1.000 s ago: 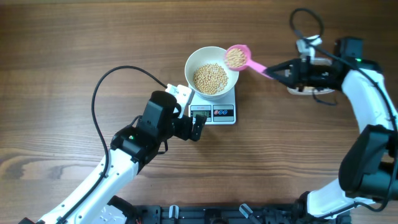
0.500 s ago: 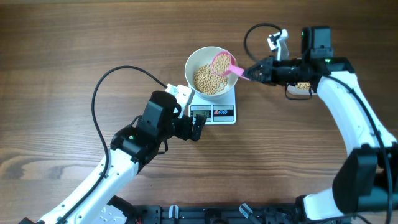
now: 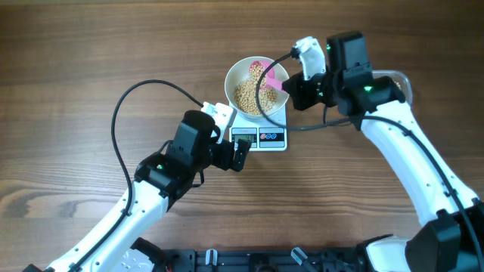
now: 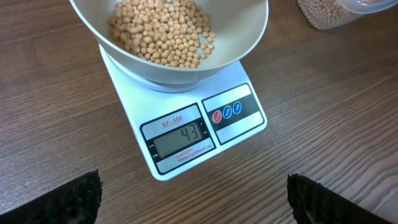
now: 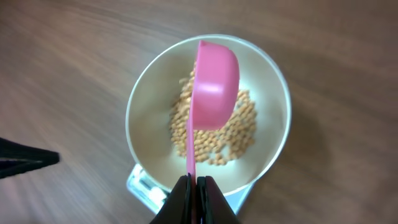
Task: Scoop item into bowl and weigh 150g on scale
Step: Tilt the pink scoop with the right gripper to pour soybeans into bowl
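Your right tool (image 5: 194, 186) — clamped on the pink scoop (image 5: 214, 87), tipped over the bowl (image 5: 146, 93). Your left tool (image 4: 196, 208) — jaws apart, near the scale (image 4: 186, 134). The beans (image 4: 165, 34) lie in the bowl, atop the scale.

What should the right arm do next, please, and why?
Probably lift the pink scoop away from the bowl and go to the clear tub for more beans: the scoop is tipped over, and the scale shows 43, well short of 150.
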Available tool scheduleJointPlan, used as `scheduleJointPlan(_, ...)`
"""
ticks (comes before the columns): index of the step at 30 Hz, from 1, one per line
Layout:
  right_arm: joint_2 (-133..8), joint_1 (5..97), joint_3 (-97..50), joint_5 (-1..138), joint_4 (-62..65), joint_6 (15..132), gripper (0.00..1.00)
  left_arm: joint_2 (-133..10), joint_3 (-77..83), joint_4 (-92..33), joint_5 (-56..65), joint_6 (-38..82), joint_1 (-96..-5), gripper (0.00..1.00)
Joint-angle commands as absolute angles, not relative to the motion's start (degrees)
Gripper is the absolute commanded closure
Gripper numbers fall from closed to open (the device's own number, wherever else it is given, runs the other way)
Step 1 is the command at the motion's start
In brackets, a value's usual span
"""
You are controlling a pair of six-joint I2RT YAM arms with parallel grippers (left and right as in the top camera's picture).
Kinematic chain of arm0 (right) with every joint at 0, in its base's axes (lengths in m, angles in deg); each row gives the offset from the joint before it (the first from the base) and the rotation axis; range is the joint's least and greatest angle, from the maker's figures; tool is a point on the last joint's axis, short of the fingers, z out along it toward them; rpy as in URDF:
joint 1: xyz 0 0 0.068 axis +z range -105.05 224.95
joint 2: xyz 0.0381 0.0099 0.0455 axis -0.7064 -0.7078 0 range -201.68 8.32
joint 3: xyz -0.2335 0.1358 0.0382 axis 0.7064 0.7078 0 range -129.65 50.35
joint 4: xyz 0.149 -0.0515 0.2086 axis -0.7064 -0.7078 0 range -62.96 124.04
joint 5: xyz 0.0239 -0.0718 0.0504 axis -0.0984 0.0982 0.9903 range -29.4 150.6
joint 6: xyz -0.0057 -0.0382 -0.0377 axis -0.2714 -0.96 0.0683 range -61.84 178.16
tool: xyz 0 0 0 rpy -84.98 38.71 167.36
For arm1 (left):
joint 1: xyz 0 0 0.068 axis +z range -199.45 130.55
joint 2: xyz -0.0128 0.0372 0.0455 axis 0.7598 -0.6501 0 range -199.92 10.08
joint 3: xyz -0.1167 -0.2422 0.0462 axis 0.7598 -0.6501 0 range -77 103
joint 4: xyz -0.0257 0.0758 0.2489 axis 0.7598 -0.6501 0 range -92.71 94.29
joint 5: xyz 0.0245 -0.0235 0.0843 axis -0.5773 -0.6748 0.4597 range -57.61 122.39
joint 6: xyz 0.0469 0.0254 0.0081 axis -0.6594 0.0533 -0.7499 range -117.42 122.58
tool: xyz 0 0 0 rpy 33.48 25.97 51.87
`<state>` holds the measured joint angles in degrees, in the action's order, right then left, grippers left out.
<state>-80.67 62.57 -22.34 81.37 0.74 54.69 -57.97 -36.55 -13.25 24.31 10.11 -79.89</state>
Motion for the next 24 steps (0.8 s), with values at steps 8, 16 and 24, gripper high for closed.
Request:
scheduleJointPlan(8, -77.5, 68.2, -23.8, 68.8, 3.2, 45.9, 0.96, -58.2, -36.8, -13.1, 23.4, 8.8, -80.1, 0.0)
scheduleJointPlan(16, -77.5, 71.0, -23.8, 58.8, 3.6, 40.8, 0.96, -58.2, -36.8, -13.1, 23.4, 8.8, -80.1, 0.0)
scheduleJointPlan(24, -77.5, 74.1, -23.8, 53.4, 3.6, 34.8, 0.96, -58.2, -36.8, -13.1, 23.4, 8.8, -80.1, 0.0)
